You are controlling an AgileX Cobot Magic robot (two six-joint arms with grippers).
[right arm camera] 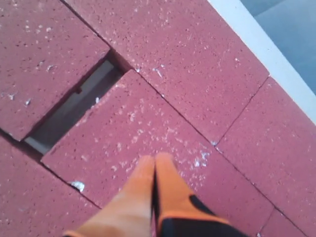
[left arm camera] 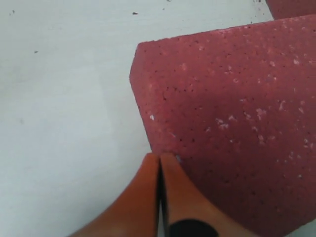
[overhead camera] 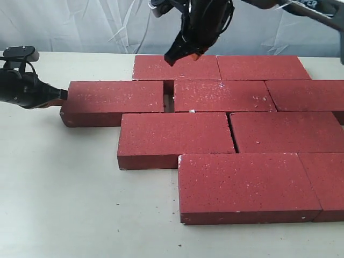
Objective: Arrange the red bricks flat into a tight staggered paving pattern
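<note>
Several dark red bricks lie flat in staggered rows on the pale table [overhead camera: 64, 193]. The leftmost brick [overhead camera: 115, 99] [left arm camera: 237, 128] of the second row sits apart from its neighbour [overhead camera: 223, 95] [right arm camera: 138, 133] by a narrow gap [overhead camera: 169, 101] [right arm camera: 74, 106]. My left gripper [overhead camera: 63, 95] [left arm camera: 160, 157] is shut, its orange tips touching that brick's left end. My right gripper [overhead camera: 173, 58] [right arm camera: 154, 159] is shut and hangs above the second row, over the gap's right-hand brick.
A white crinkled backdrop [overhead camera: 80, 27] stands behind the table. The brick patch runs off the exterior view's right edge. Bare table lies left of and in front of the bricks.
</note>
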